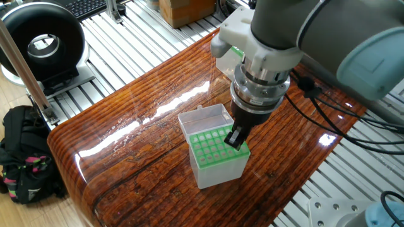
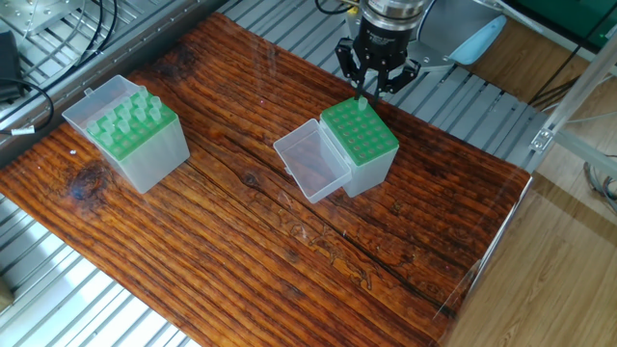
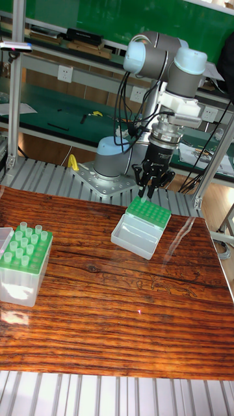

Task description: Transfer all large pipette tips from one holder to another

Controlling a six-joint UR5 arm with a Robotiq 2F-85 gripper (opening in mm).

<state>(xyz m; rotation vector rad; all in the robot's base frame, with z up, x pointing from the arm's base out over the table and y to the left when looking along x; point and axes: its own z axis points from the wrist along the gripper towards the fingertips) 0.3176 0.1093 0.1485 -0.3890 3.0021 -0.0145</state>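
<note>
Your pincer (image 2: 371, 89) seems clamped on one large pipette tip (image 2: 362, 100) above the open green rack (image 2: 361, 138); other tips (image 2: 127, 112) stand in the far rack (image 2: 133, 133) across the worktop (image 2: 251, 241); no writing is legible

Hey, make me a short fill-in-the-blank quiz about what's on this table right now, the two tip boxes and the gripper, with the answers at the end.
1. The gripper hangs over the box whose rack is almost ____ of tips.
2. The other box, far from the arm, holds ____ large pipette tips.
3. Both racks are coloured ____.
4. The clear lid of the box under the gripper is ____.

Missing words: empty; many; green; open
</note>
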